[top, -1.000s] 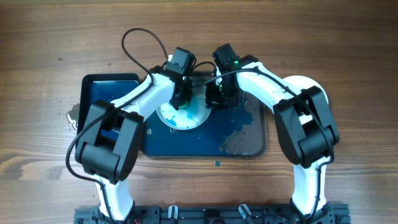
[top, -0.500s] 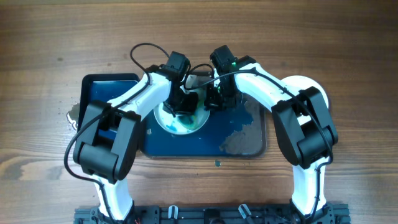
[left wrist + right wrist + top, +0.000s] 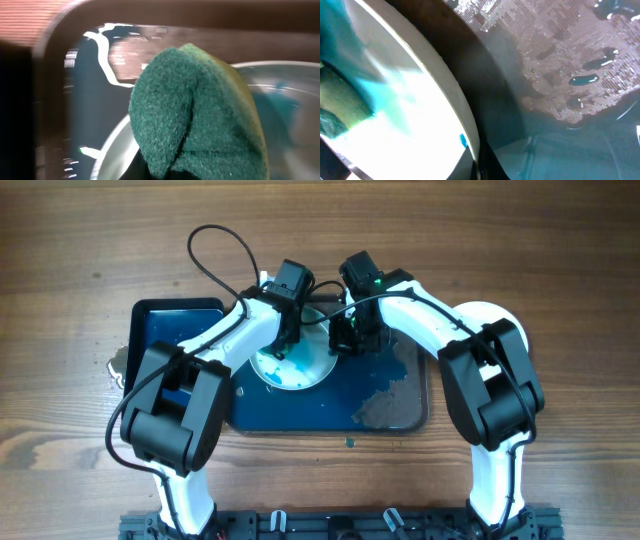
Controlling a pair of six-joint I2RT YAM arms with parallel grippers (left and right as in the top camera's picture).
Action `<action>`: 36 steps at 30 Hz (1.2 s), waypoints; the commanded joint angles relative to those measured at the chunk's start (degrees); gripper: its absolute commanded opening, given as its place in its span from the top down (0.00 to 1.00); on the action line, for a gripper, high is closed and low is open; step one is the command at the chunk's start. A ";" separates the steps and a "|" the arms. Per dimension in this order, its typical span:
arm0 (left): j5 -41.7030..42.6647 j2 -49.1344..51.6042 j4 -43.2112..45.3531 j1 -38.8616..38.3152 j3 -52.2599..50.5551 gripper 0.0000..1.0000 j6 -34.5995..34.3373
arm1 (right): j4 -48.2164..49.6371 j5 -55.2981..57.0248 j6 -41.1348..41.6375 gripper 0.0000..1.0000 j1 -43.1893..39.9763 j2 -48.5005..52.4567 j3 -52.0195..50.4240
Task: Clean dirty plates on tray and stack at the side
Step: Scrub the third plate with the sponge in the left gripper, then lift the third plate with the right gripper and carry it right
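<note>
One white plate smeared with teal lies on the far middle of the large dark blue tray. My left gripper is shut on a green sponge and presses it on the plate's far edge. My right gripper is shut on the plate's right rim and holds that side. The right wrist view shows teal smears on the plate and the sponge at the left. Another white plate lies off the tray at the right, mostly hidden under my right arm.
A smaller dark tray adjoins the large tray at the left. A grey wet smear covers the large tray's right part. A small grey patch lies on the wooden table at the left.
My left gripper with the sponge slid down and right over the plate, then back up to its far edge. The right gripper has kept its hold on the rim.
</note>
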 commanded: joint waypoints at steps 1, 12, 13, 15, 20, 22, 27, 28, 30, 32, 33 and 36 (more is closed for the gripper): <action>-10.08 0.00 -3.50 0.81 1.07 0.96 -2.67 | 0.02 0.52 0.15 0.96 -0.09 -0.11 -0.72; 17.22 -1.97 -21.18 8.44 14.97 0.96 -2.64 | -4.81 15.76 -2.82 0.96 -0.07 -8.74 0.46; 17.49 -1.97 -21.16 9.68 14.97 0.96 -2.64 | -5.35 19.26 -2.91 0.96 -0.07 -10.78 0.46; 17.49 -1.97 -21.14 10.40 14.97 0.96 -2.64 | -5.68 23.34 -4.87 0.96 0.04 -13.40 0.46; 17.49 -1.95 -20.06 10.58 14.97 0.96 -2.64 | -9.33 38.62 -7.26 0.96 1.38 -19.28 0.46; 17.49 -1.95 -20.06 10.58 14.97 0.96 -2.64 | -10.71 44.87 -7.30 0.96 3.10 -20.90 0.46; 17.49 -1.95 -20.04 10.58 14.97 0.96 -2.64 | -11.61 59.93 -7.32 0.96 10.25 -23.98 0.46; 17.49 -1.95 -20.06 10.58 14.97 0.96 -2.64 | -11.58 62.40 -7.34 0.95 11.93 -24.35 0.46; 17.46 -1.95 -20.04 10.58 14.97 0.96 -2.64 | -11.67 67.49 -7.39 0.96 15.26 -24.65 0.46; 17.46 -1.95 -20.06 10.58 14.97 0.96 -2.64 | -12.11 74.71 -9.57 0.95 19.10 -24.65 0.46; 17.46 -1.95 -20.06 10.58 14.97 0.96 -2.64 | -12.04 77.11 -11.45 0.96 20.37 -24.65 0.46; 17.46 -1.95 -20.02 10.58 14.97 0.96 -2.64 | -12.07 81.57 -15.43 0.96 22.86 -24.65 0.46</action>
